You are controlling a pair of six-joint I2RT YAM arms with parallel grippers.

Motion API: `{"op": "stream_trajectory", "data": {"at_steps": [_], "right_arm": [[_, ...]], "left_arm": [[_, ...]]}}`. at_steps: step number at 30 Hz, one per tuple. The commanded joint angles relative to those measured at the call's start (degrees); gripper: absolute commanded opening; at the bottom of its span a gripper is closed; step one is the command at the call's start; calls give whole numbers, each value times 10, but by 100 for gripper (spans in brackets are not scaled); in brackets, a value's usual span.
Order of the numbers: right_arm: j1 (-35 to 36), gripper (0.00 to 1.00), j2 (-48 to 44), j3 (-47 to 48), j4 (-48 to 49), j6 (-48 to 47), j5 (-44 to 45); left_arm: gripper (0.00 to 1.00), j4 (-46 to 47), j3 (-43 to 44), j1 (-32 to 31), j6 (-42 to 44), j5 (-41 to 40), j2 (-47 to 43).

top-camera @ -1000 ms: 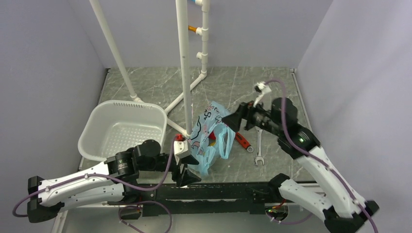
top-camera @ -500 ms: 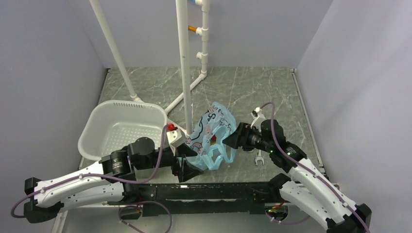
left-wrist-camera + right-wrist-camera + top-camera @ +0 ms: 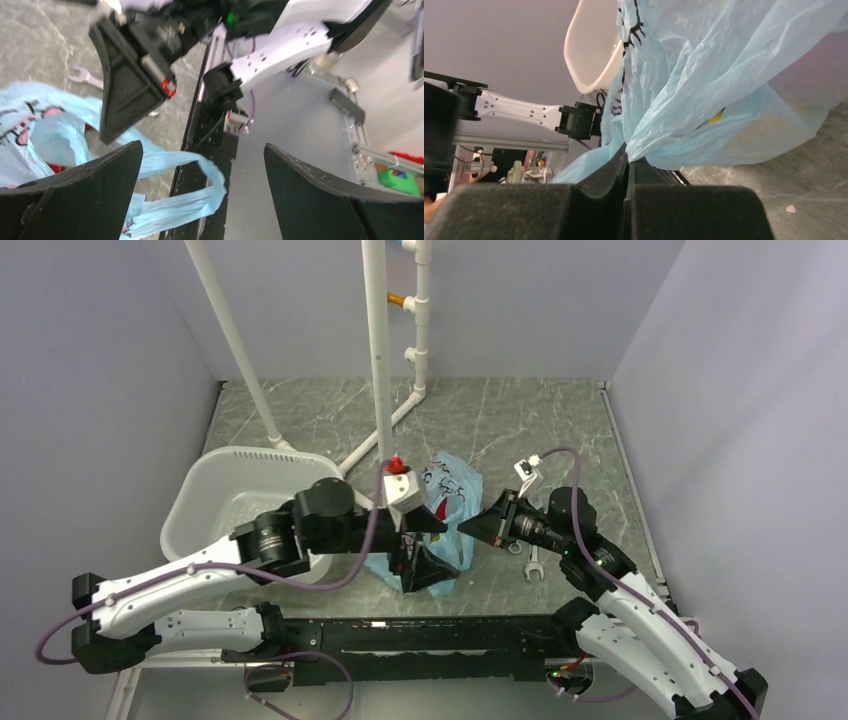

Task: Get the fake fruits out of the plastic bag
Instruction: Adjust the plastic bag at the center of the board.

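On the grey marble table (image 3: 560, 430), the left gripper (image 3: 424, 548) hangs with jaws wide apart over the near side of the plastic bag (image 3: 447, 480). The right gripper (image 3: 476, 526) pinches the bag's right edge; a yellow fruit (image 3: 716, 116) shows inside.

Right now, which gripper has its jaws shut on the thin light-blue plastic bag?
The right gripper, pinching the light-blue plastic bag; the left gripper has jaws wide open.

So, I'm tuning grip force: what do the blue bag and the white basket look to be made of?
The blue bag looks like thin plastic film, perhaps polyethylene: translucent, glossy, finely wrinkled. The white basket seems rigid moulded plastic, matte, with rows of small perforations.
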Motion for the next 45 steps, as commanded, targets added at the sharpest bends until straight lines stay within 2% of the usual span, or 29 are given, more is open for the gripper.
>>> {"op": "stream_trajectory", "data": {"at_steps": [1, 6, 9, 12, 18, 20, 23, 26, 29, 31, 34, 37, 38, 40, 45], "right_arm": [[0, 0, -7, 72, -29, -12, 37], [0, 0, 5, 123, -29, -18, 57], [0, 0, 39, 156, -24, -18, 62], [0, 0, 68, 177, -1, 9, 72], [-1, 0, 103, 231, -21, 55, 147], [-3, 0, 115, 246, -26, 55, 154], [-14, 0, 141, 275, -22, 25, 114], [-36, 0, 196, 331, -65, -48, 57], [-87, 0, 227, 365, -118, -151, 8], [-106, 0, 235, 382, -159, -228, 16], [-107, 0, 238, 385, -222, -316, 101], [-107, 0, 233, 352, -253, -352, 269], [-107, 0, 234, 341, -258, -360, 336], [-107, 0, 244, 334, -268, -366, 406], [-107, 0, 250, 340, -276, -350, 434]], "left_arm": [[96, -46, -5, -2, 42, 18, 34], [89, 8, -93, -4, 5, 29, 9], [83, 75, -149, -4, -24, 66, -1], [64, 111, -188, -9, -45, 79, 13], [47, 116, -271, -18, -79, 28, 21], [36, 105, -291, -18, -87, 1, 9], [13, 80, -306, -18, -96, -27, -8], [0, 50, -317, -19, -100, -51, -25], [0, -17, -323, -19, -119, -116, -66], [0, -74, -321, -19, -142, -178, -102], [0, -213, -293, -19, -215, -322, -149], [0, -323, -247, -19, -261, -417, -183], [0, -343, -237, -19, -263, -433, -193], [0, -360, -225, -19, -255, -454, -216], [0, -377, -219, -19, -244, -467, -278]]}}
